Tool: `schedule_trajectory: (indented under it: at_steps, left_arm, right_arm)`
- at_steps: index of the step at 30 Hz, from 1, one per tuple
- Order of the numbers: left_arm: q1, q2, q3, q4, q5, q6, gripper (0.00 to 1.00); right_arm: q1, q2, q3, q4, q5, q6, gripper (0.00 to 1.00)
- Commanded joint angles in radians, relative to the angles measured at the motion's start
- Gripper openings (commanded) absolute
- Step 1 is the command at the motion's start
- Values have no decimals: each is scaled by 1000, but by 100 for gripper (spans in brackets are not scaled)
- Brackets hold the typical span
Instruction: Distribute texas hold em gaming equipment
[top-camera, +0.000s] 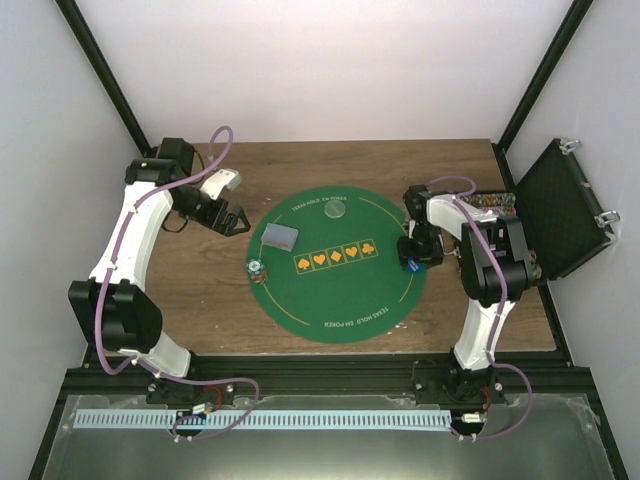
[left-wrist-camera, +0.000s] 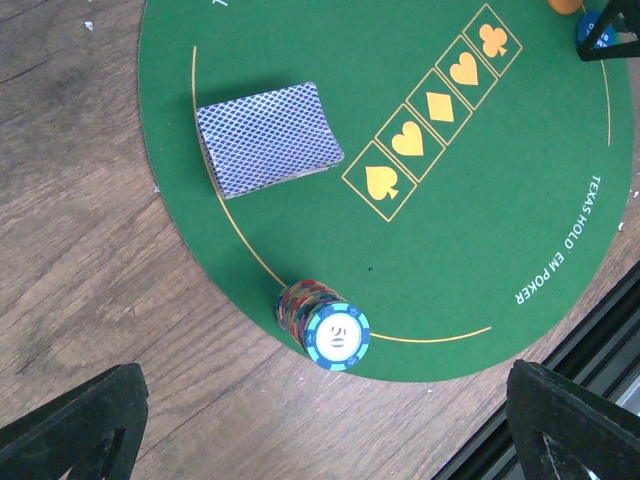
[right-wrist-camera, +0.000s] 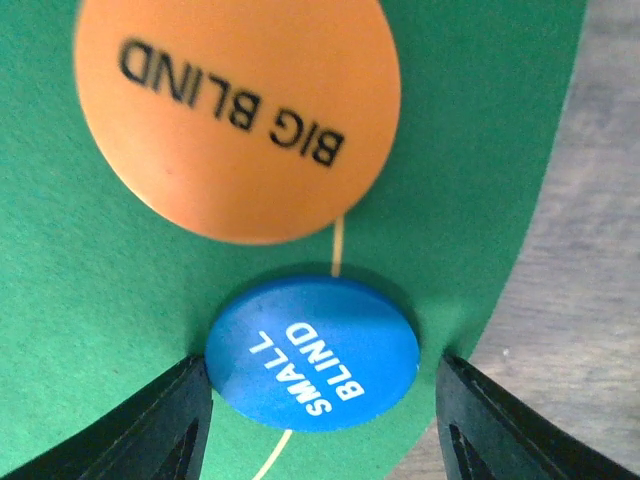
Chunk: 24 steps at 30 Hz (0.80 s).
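The deck (left-wrist-camera: 268, 138), chip stack (left-wrist-camera: 325, 325) and orange disc (right-wrist-camera: 238, 110) are already laid on the mat (top-camera: 340, 300). The blue disc (right-wrist-camera: 312, 352) is straddled at the mat's right edge by the right fingers (right-wrist-camera: 150, 430), which are apart and not clamped. The left fingers (left-wrist-camera: 80, 420) are held wide and empty. Dealing is judged not yet done.

1. A round green mat (top-camera: 340, 300) lies flat in the middle of the brown wooden table (top-camera: 210, 310).
2. Across its centre runs a row of five boxed orange suit marks (top-camera: 337, 257), with white "TEXAS HOLD EM POKER" lettering near the rim.
3. A black case (top-camera: 560, 210) stands open at the table's right edge.
4. A white toothed strip (top-camera: 260, 420) runs along the near metal ledge.
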<state>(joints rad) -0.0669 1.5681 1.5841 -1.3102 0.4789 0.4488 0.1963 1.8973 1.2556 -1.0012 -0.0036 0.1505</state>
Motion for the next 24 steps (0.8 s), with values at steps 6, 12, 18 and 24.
schedule_trajectory:
  at_steps: [6,12,18,24]
  left_arm:
    - [2,-14,2,0,3,5,99]
    - [2,-19,1,0,3,6,99]
    - [2,-16,2,0,2,7,99]
    - [2,-18,7,-3,2,8,99]
  right_arm:
    - [25,31,47,52,13,-30,60]
    - [23,38,27,69,-25,-33,54]
    - [24,46,-11,69,-36,-12,41]
    - [52,16,-47,30,-76,11,33]
